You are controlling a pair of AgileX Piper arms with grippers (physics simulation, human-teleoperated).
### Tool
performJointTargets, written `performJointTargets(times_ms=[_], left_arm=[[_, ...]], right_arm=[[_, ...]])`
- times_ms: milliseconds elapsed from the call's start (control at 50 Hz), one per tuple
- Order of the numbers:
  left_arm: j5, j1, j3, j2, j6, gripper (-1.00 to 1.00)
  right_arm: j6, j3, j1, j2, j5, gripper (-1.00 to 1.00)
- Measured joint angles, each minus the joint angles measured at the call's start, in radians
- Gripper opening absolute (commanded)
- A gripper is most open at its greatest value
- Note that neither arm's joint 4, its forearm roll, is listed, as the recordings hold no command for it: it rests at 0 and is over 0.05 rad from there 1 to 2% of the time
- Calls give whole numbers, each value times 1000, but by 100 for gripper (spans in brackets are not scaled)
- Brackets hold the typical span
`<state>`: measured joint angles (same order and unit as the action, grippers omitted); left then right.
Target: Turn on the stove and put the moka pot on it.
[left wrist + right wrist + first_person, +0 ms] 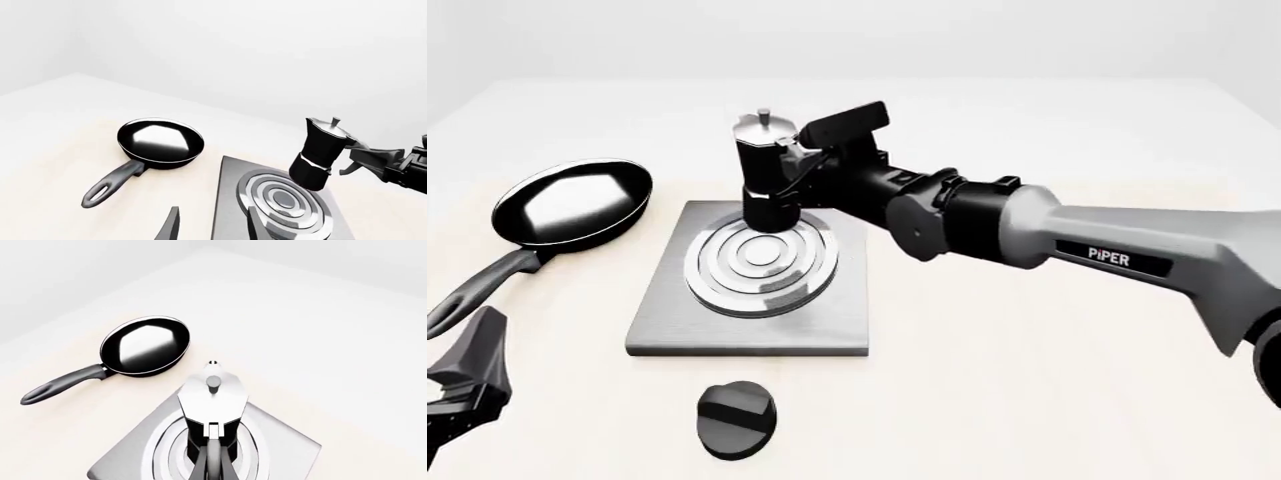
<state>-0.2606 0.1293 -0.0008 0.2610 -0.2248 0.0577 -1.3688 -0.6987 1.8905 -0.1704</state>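
Note:
The moka pot (765,172), black below and silver on top, hangs slightly tilted over the far part of the ring burner (761,262) of the grey stove slab (667,320). My right gripper (805,165) is shut on its black handle from the right. I cannot tell whether the base touches the burner. The left wrist view shows the pot (322,152) and the right gripper (351,152) over the stove (230,190). The black round knob (737,418) lies in front of the slab. My left gripper (467,385) is open and empty at the near left.
A black frying pan (571,203) lies left of the stove with its handle (481,285) pointing toward my left gripper. It also shows in the right wrist view (145,346). The right arm (1121,250) stretches across the table's right half.

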Motion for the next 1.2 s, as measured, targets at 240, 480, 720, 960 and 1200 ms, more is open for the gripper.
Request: performJointTargets(times_ms=[240, 480, 720, 960, 1200], left_arm=[[-19, 0, 0, 21, 4, 100], [-37, 3, 0, 42, 5, 100], [-41, 2, 0, 44, 6, 100], [-38, 1, 0, 38, 5, 100], [-21, -3, 0, 14, 5, 100]], right_arm=[[5, -48, 3, 70, -1, -100], [12, -92, -1, 135, -1, -100], [26, -106, -7, 187, -16, -100], [40, -120, -11, 200, -33, -100], [50, -106, -16, 209, -35, 100]])
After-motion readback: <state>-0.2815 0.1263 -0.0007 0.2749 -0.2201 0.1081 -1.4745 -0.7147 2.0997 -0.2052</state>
